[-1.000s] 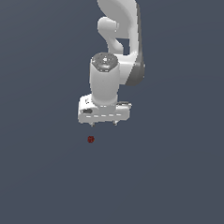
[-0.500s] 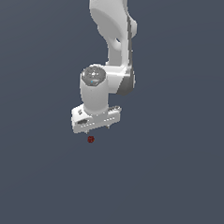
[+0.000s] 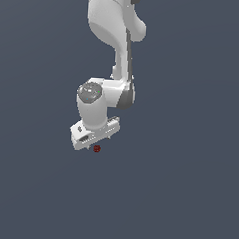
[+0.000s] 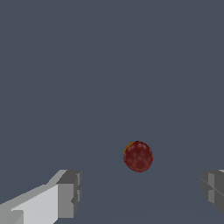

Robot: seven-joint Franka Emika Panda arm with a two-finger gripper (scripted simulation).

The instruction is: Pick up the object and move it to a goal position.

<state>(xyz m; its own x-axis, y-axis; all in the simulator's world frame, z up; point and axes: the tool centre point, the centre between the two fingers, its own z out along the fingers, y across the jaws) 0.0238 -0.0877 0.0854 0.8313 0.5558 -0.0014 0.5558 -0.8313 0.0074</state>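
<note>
End effector spread wide, fingers blocky grey, holding nothing. Object lies on the matte slate worktop, between and just ahead of the fingertips. Small, round, dark red, speckled; probably light, rigid, prone to rolling. Pinch across its widest middle.

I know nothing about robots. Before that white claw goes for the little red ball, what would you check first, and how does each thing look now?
1. Jaws open wider than the dark red ball: ok.
2. Ball lies between the two fingertips in the wrist view: ok, though nearer one side's middle.
3. Gripper low enough to close around it: cannot tell.
4. Ball free, nothing touching it: ok.
5. Goal position visible: not ok, no marker shows.
</note>
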